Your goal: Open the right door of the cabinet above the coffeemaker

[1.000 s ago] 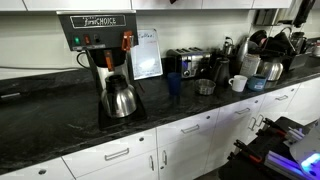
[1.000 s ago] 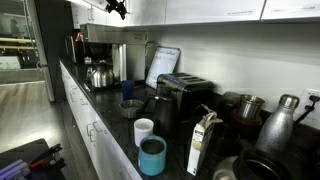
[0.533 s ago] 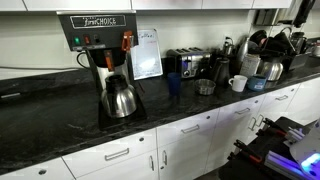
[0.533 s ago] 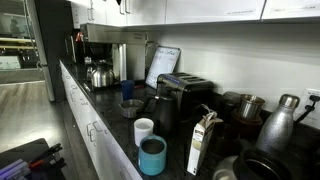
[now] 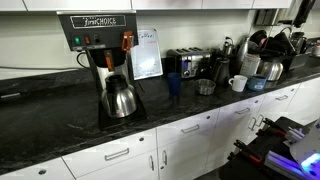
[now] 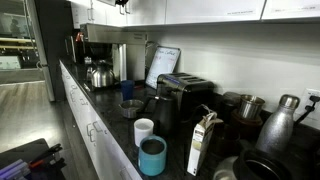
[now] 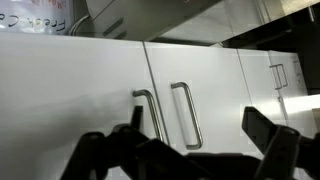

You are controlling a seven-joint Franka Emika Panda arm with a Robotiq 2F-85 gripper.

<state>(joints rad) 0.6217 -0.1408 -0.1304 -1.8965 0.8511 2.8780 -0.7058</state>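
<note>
The coffeemaker (image 5: 100, 45), black and steel with a steel carafe (image 5: 120, 98), stands on the dark counter; it also shows in an exterior view (image 6: 100, 60). Above it only the lower edge of the white cabinet (image 5: 120, 5) shows, also seen in an exterior view (image 6: 190, 10). Just the tip of my gripper (image 6: 122, 3) shows at the top edge, in front of the cabinet. In the wrist view, two white cabinet doors (image 7: 215, 80) meet at a seam, each with a silver bar handle (image 7: 186, 115). My gripper (image 7: 195, 135) is open and empty, its fingers to either side of the handles, apart from them.
On the counter stand a small whiteboard (image 5: 146, 52), a chrome toaster (image 5: 187, 63), a blue cup (image 5: 174, 83), mugs (image 5: 238, 83) and a cluster of steel pots and jugs (image 5: 262, 55). White base cabinets (image 5: 190, 135) run below.
My gripper has risen in front of the wall cabinet; it has almost left the top of the exterior view. Nothing on the counter has moved.
</note>
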